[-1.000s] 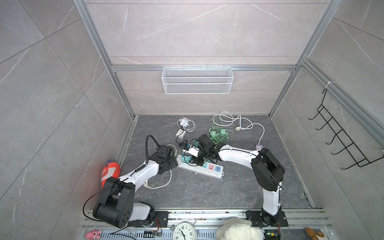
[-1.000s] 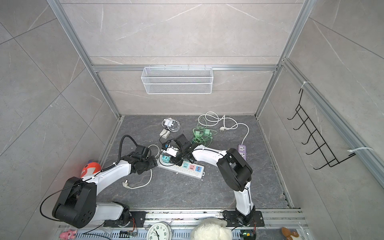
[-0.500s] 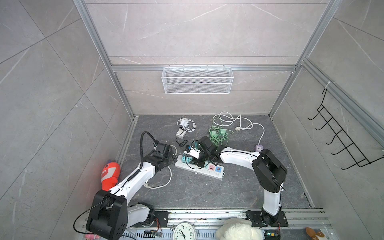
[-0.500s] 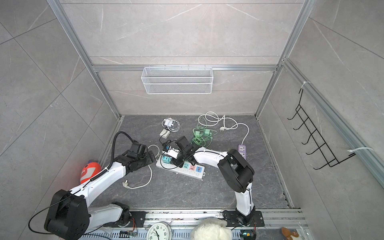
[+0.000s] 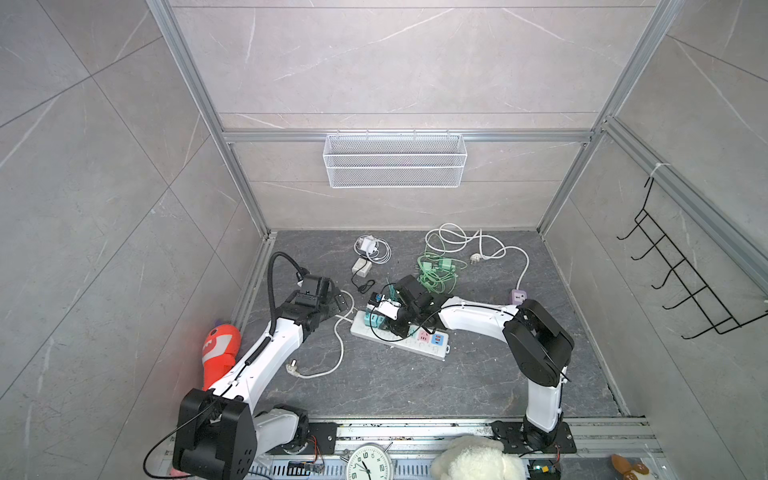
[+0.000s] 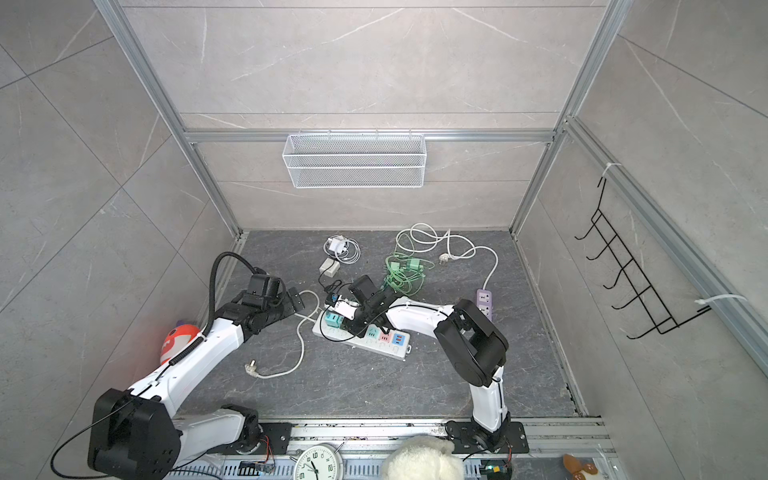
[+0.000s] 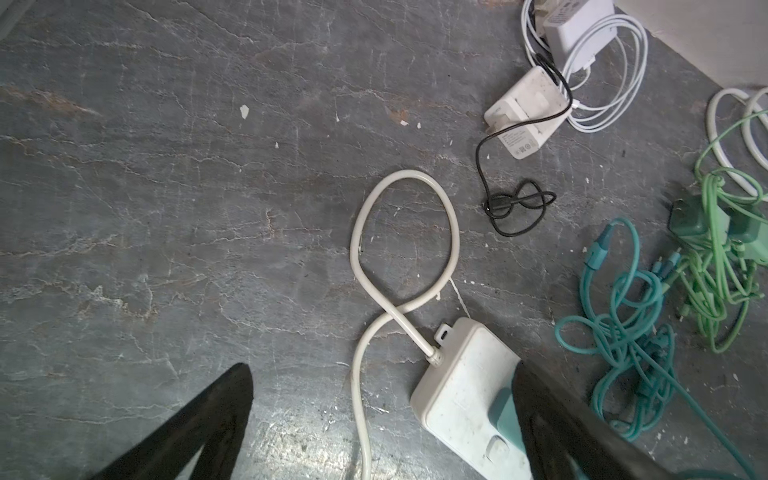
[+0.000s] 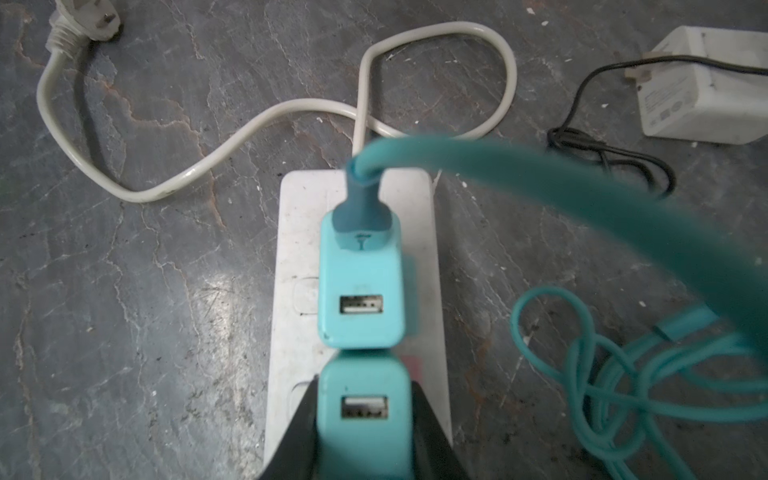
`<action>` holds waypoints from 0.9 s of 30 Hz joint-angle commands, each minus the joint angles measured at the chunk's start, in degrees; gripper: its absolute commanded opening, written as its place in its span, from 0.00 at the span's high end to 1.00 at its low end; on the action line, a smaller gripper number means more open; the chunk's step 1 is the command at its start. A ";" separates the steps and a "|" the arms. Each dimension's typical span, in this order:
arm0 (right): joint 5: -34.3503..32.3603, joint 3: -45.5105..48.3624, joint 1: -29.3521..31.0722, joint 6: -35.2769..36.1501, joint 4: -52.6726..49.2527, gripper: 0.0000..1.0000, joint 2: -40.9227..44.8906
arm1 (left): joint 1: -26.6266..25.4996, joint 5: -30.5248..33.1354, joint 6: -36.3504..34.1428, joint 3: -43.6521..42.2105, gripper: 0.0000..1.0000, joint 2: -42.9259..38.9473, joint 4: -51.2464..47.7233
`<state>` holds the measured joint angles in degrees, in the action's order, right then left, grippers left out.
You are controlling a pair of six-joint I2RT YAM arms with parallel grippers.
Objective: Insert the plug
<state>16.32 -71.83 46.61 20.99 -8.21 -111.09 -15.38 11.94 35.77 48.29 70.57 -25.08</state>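
A white power strip (image 5: 437,351) (image 6: 400,350) lies mid-floor. In the right wrist view my right gripper (image 8: 363,390) is shut on a teal USB charger plug (image 8: 362,432) that stands on the strip (image 8: 291,232). It touches a second teal charger (image 8: 360,291), which carries a teal cable. How deep the held plug sits is hidden. In both top views the right gripper (image 5: 392,326) (image 6: 355,325) hangs over the strip's left half. My left gripper (image 7: 380,374) (image 5: 338,305) is open and empty, raised near the strip's cord end (image 7: 461,386). One of its fingers (image 7: 540,407) is over that end.
The strip's white cord loops (image 7: 405,232) to a loose plug (image 5: 293,368). White chargers (image 5: 362,266), green cables (image 5: 436,270), a teal cable pile (image 7: 623,332) and a purple socket (image 5: 518,296) lie behind. An orange toy (image 5: 220,345) sits at the left wall, a wire basket (image 5: 395,160) hangs behind.
The left gripper's jaws have opened wider and the left arm has risen up off the strip's cord end. The right gripper stays shut on the teal plug.
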 commanded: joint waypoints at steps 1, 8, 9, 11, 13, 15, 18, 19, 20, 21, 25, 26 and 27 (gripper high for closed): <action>-1.94 2.45 1.71 -2.76 -7.40 0.92 -3.35 | 1.21 1.01 -3.16 2.52 0.00 2.75 2.14; -2.86 0.12 1.72 -3.35 -9.77 0.74 -0.24 | 2.06 -2.27 -6.84 7.30 0.00 13.11 7.24; -2.96 -0.10 1.73 -3.61 -9.64 0.72 0.34 | 2.09 -2.81 -7.26 7.85 0.00 14.53 8.08; -2.80 -0.86 1.66 -3.77 -9.59 0.67 1.25 | 2.07 -4.01 -8.20 9.97 0.00 17.96 9.05; -2.69 -2.04 1.71 -3.97 -10.27 0.63 1.74 | 2.10 -6.23 -9.55 12.57 0.00 21.64 9.71; -2.78 -3.10 1.72 -4.35 -10.93 0.58 2.14 | 2.08 -8.51 -10.46 14.68 0.00 24.37 10.78; -2.54 -3.43 1.64 -4.89 -10.96 0.55 3.25 | 2.06 -11.42 -11.56 16.98 0.00 27.63 13.13; -2.28 -3.45 1.69 -5.18 -10.79 0.54 3.69 | 2.10 -11.92 -11.98 18.23 0.00 28.87 13.05; -1.75 -3.42 1.64 -5.35 -10.76 0.53 4.06 | 2.05 -12.71 -12.53 19.69 0.00 30.30 12.80; -1.33 -3.43 1.58 -5.67 -10.85 0.52 4.35 | 2.10 -13.41 -13.07 21.03 0.00 31.47 12.24; 0.02 -3.17 1.60 -6.84 -11.63 0.50 5.90 | 2.10 -15.30 -15.51 27.45 0.00 37.27 9.75; 0.17 -2.86 1.59 -7.09 -11.78 0.50 6.37 | 2.09 -15.49 -15.99 28.78 0.00 38.66 9.45; 0.28 -2.59 1.62 -7.31 -11.75 0.50 6.85 | 2.10 -15.71 -16.31 30.03 0.00 39.82 8.98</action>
<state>14.37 -73.82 47.66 15.53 -18.00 -107.20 -13.45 -1.23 22.83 74.72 107.92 -15.03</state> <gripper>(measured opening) 0.501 0.996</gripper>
